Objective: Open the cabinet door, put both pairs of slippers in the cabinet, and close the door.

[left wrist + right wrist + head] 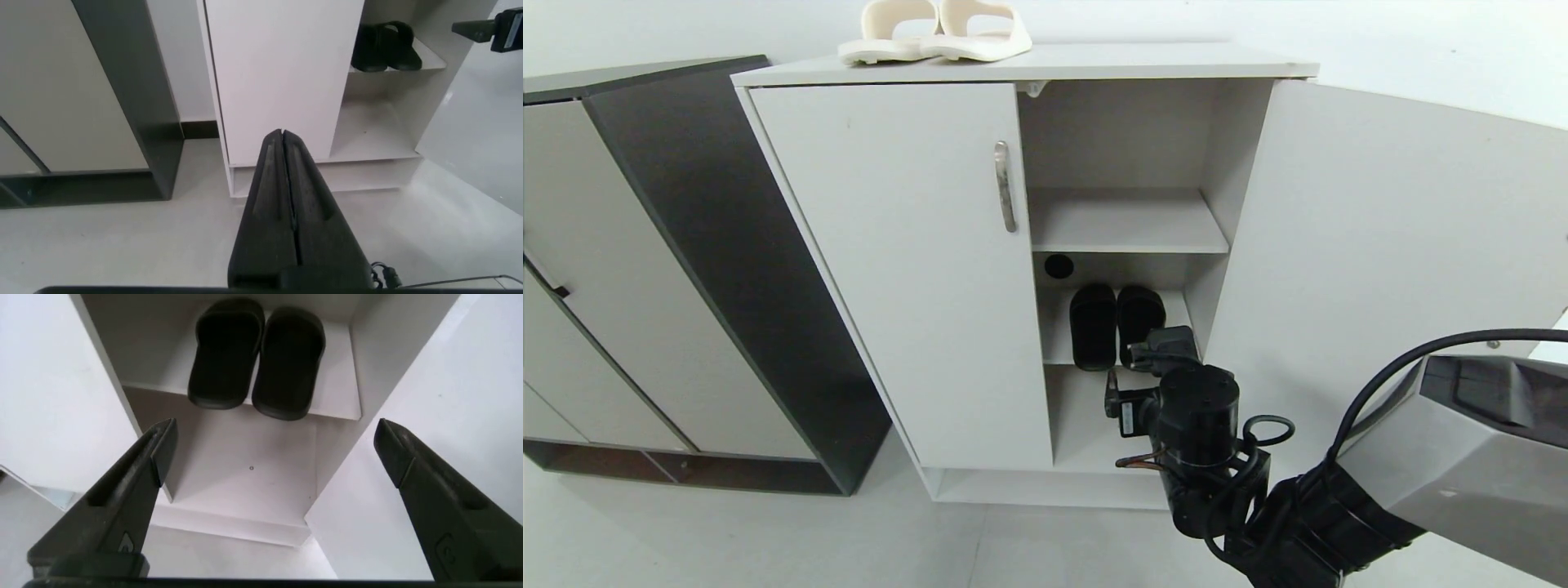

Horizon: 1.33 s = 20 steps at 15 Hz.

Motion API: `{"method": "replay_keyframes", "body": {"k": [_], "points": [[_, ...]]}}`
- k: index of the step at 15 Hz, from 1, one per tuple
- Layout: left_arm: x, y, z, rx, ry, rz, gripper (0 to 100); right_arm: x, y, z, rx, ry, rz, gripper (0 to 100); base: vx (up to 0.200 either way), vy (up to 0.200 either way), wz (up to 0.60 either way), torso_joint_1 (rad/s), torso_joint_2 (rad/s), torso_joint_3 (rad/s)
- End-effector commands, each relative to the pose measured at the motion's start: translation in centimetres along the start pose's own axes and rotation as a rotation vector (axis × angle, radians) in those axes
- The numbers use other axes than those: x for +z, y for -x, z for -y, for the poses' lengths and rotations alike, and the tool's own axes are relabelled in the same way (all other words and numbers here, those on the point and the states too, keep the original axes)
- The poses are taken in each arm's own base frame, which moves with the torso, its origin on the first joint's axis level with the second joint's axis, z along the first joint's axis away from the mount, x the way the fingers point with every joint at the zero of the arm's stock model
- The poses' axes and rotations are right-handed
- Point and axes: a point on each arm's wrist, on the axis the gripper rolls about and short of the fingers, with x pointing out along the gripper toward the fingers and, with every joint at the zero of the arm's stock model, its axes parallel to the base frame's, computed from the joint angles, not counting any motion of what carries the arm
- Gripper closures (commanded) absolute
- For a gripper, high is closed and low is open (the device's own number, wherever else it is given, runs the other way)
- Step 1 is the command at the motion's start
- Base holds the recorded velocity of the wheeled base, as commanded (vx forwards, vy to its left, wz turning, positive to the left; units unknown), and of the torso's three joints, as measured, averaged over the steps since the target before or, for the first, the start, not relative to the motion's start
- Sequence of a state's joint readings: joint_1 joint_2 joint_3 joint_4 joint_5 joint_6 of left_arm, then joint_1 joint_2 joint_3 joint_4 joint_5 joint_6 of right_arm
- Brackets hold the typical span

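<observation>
From where I stand, the black slippers [1094, 327] lie already on the middle shelf [1054, 339] of the white cabinet [1160, 59]. The right gripper [1139, 367] hangs just in front of them with its fingers spread wide and nothing between them, so I judge that the step in hand is to fetch the second pair. The cream slippers [964, 41] sit on top of the cabinet, above the closed left door [898, 269], well apart from both arms. To do this well the arm should, I think, come straight back out of the opening first, so that it catches neither the shelf edge nor the open right door [1380, 237], and only then rise. The two cream slippers lie side by side and touching, so one grip across both (if the fingers open wide enough, which I cannot judge) would spare a trip; the upper shelf [1127, 220] could take them. The left gripper [282, 139] is pressed closed on nothing, low before the cabinet. The black pair looks matte and soft, with broad bands, the two lying close together and parallel. The cream pair looks thick in the sole, with a wide arched strap on each.
</observation>
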<state>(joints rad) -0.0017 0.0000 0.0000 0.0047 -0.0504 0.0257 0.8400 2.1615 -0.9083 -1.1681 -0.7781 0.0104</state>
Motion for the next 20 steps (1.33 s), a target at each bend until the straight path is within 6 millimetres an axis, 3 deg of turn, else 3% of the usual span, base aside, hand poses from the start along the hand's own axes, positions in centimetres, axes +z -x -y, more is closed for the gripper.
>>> {"method": "replay_keyframes", "body": {"k": [1,6,13,20], "points": [[0.0,0.0,0.0,0.000,0.003,-0.001,100,-0.3,-0.1,0.2,-0.002,0.008,-0.007,0,0.000,0.000,0.00,0.000,0.00,0.000],[0.0,0.0,0.0,0.000,0.003,-0.001,100,-1.0,-0.2,0.7,-0.007,0.025,-0.028,0,0.000,0.000,0.00,0.000,0.00,0.000],[0.0,0.0,0.0,0.000,0.003,-0.001,100,-1.9,1.3,1.4,0.118,0.080,-0.015,0,0.000,0.200,0.00,0.005,0.00,0.005],[0.0,0.0,0.0,0.000,0.003,-0.001,100,-2.5,1.5,1.8,0.128,0.124,-0.024,0,0.000,0.200,0.00,0.003,0.00,0.002]]}}
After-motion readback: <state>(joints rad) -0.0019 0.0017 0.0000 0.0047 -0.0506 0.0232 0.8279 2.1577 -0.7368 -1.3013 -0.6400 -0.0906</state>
